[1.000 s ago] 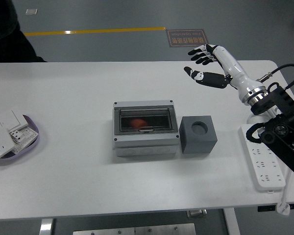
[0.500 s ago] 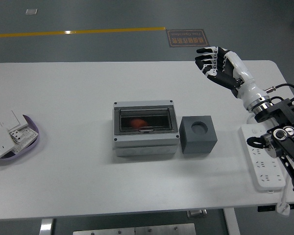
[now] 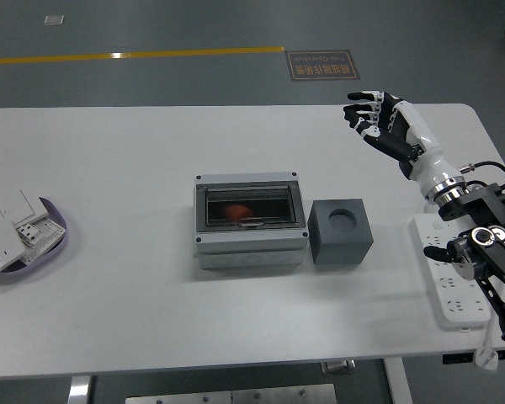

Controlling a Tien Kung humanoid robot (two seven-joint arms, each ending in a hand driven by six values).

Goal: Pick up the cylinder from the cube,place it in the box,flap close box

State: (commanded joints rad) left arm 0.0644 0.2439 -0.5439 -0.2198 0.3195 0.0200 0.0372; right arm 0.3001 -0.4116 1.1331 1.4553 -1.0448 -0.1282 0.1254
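A grey box [image 3: 249, 227] sits mid-table with its dark transparent flap down. Through the flap an orange-red object [image 3: 236, 211] shows inside. Just to its right stands a dark grey cube [image 3: 341, 231] whose round socket on top holds nothing. My right hand [image 3: 373, 116] hovers over the far right part of the table, well behind and to the right of the cube, fingers spread and holding nothing. The left arm is out of sight.
A white power strip [image 3: 454, 282] lies at the right edge under my right arm. At the left edge a purple dish [image 3: 55, 236] holds white wall switches [image 3: 8, 225]. Floor with a yellow line and a sign lies beyond the table.
My right hand has drawn back to the right and slightly nearer, turning its palm. The person's dark clothing at the top left has left the picture.
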